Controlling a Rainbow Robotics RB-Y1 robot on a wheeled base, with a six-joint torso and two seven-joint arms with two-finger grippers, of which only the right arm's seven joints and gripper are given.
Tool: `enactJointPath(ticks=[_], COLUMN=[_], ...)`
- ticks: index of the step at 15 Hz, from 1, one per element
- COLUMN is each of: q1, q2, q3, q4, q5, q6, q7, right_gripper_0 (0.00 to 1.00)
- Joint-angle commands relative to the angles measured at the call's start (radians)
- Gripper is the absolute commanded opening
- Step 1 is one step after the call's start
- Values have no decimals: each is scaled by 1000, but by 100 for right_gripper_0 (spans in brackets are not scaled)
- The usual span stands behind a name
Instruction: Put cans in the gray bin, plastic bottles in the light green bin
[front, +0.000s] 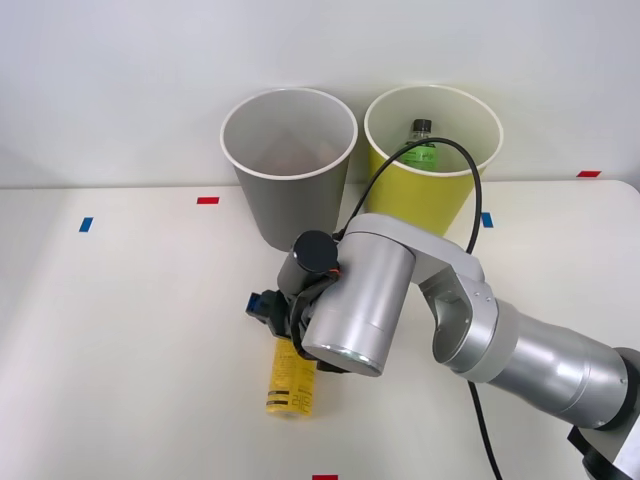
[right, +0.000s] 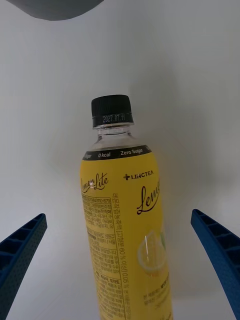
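A plastic bottle (front: 290, 385) with a yellow label and a black cap lies flat on the white table. Its cap end is hidden under my right wrist in the front view. In the right wrist view the bottle (right: 125, 225) lies between the two blue fingers of my right gripper (right: 119, 216), which is open and not touching it. One blue finger (front: 264, 302) shows left of the wrist. The gray bin (front: 290, 205) stands just behind. Beside it, the light green bin (front: 425, 200) holds a green-labelled bottle (front: 420, 150). Cans are out of view.
The arm's black cable (front: 470, 180) arcs in front of the light green bin. Red tape marks (front: 208, 200) and blue tape marks (front: 86, 224) lie on the table. The table's left half is open. A wall rises behind the bins.
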Motion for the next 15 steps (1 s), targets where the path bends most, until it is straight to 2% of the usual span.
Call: enactJointPath(ticks=[1,7,9,12,15], q1=[0,-2,-2,-2,0], q2=[51,64,67,123,134], q3=[1,6,39,44,42], q4=[63,69,85,164,180], q5=[41,65,97,143,153], q6=[0,32,32,32,32], q7=[-3,5,0,9,9], right_gripper_0=[100,100,100,100,100])
